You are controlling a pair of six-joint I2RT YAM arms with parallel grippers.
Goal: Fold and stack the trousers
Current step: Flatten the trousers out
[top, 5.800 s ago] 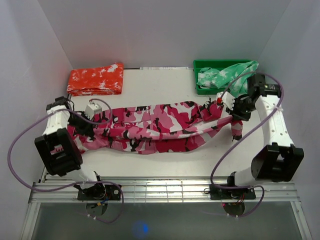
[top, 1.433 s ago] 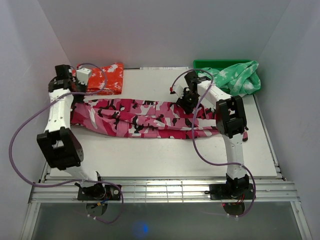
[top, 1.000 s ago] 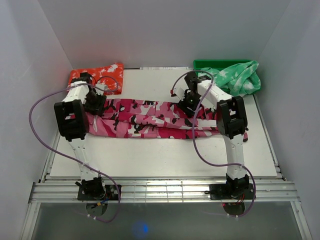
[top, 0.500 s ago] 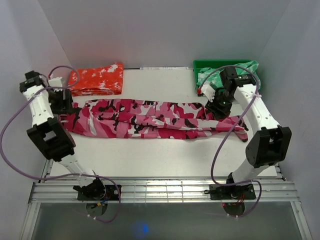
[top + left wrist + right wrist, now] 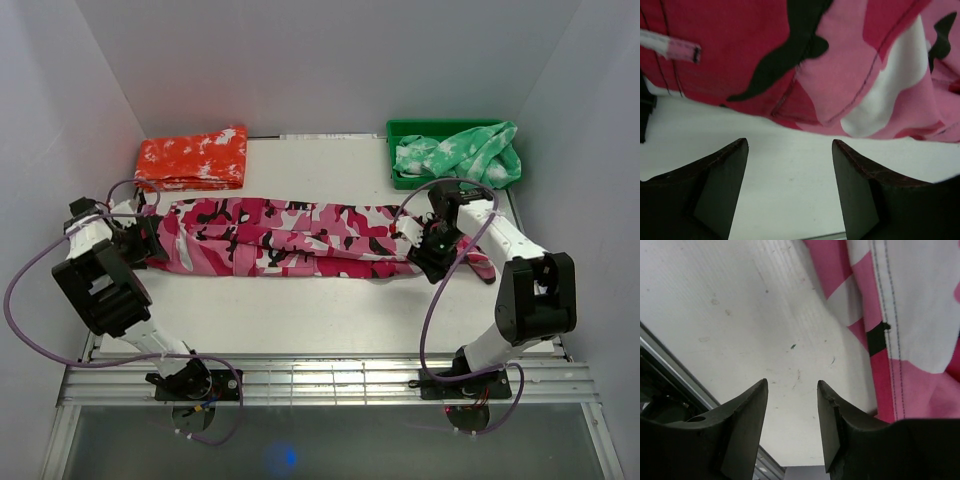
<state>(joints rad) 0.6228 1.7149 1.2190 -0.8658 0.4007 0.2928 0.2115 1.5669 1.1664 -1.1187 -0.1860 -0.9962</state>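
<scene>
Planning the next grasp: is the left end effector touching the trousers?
Apart. Left wrist view: bare table separates the open left end effector from the trousers.

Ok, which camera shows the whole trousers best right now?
Top external: the trousers lie stretched out full length. The left wrist view shows only a close patch of their edge, and the right wrist view only a stitched strip along one side.

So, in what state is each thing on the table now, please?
trousers: stretched out long, flat, not held
left gripper: open, empty, at their left end
right gripper: open, empty, at their right end
orange-red garment: folded, lying flat
green garment: crumpled, spilling over the green bin
</scene>
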